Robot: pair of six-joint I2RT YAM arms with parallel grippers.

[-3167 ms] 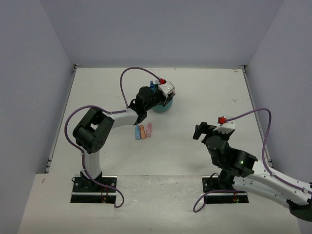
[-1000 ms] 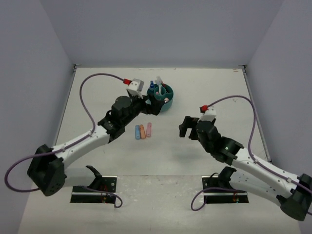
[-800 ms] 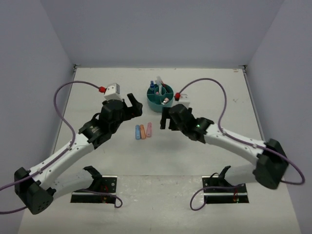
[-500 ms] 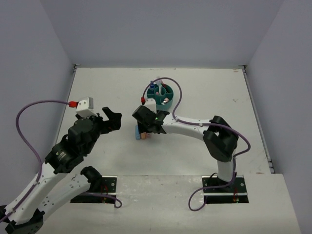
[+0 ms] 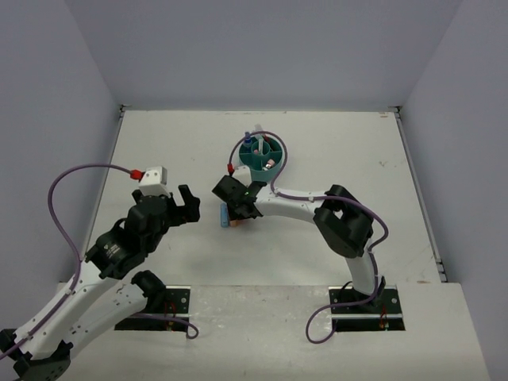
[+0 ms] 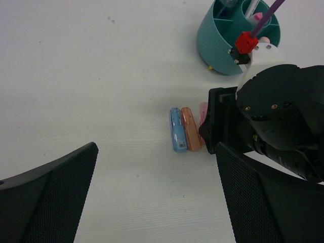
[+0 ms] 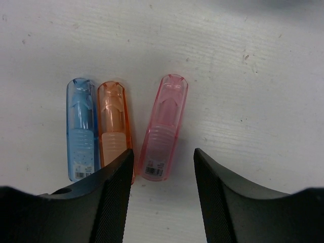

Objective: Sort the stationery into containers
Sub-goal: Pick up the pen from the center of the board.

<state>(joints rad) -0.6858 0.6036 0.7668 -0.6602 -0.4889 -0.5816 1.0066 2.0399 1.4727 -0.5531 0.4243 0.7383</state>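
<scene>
Three markers [image 5: 225, 215] lie side by side near the middle of the table [image 5: 333, 159]. In the top view they are mostly hidden under the right claw [image 5: 236, 214], which hangs right over them. The organiser [image 5: 260, 156] stands just beyond, toward the far edge. The left claw [image 5: 190, 205] hovers to their left, jaws spread wide and empty, probably parked clear of the work. From the left wrist, the blue marker [image 6: 177, 130] and orange marker [image 6: 191, 129] touch along their lengths, and the pink marker [image 6: 203, 112] peeps out beside the right claw's body. From the right wrist, pink sits slightly apart and tilted, its near end between the half-parted fingers [image 7: 114, 197]. Neither finger visibly touches it, though the left one crowds the orange marker's end. That straddle looks set for pinching pink alone.
</scene>
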